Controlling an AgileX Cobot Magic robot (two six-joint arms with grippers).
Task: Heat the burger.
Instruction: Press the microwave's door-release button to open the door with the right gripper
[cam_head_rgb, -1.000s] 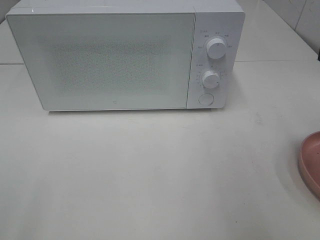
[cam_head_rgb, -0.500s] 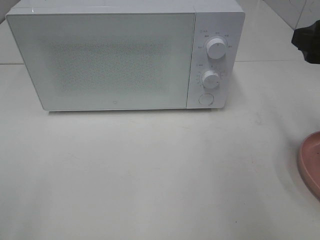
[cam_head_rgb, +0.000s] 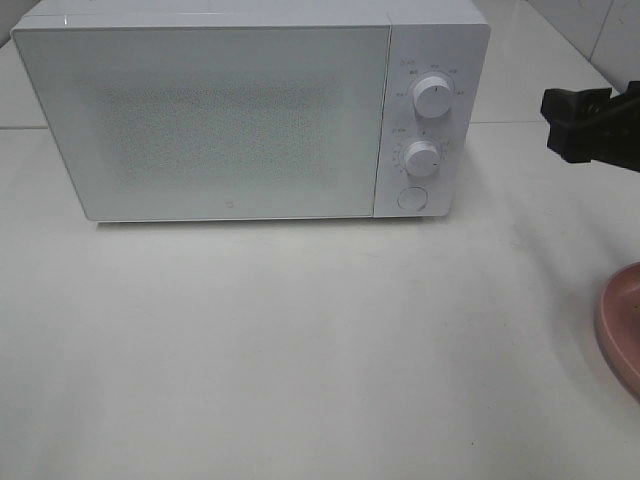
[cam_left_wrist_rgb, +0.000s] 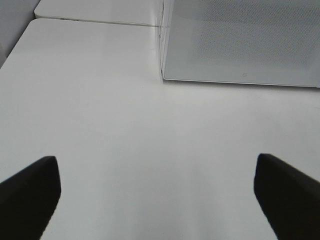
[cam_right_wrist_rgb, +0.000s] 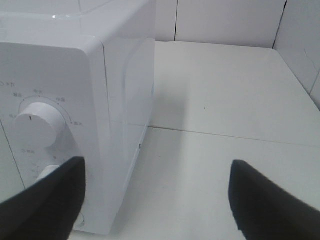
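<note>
Further in from the right edge, the right gripper (cam_head_rgb: 560, 125) hung beside the microwave (cam_head_rgb: 250, 120), pointing toward its dial side, jaws spread. Over the table (cam_head_rgb: 300, 350), the left gripper (cam_left_wrist_rgb: 160, 200) was spread wide too.

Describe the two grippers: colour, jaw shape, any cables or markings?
Left gripper: two matte black jaws, wedge-shaped with blunt tips, plain. Right gripper: the same black tapered jaws; in the high view it is a blocky black body. No cables, labels or markings show.
</note>
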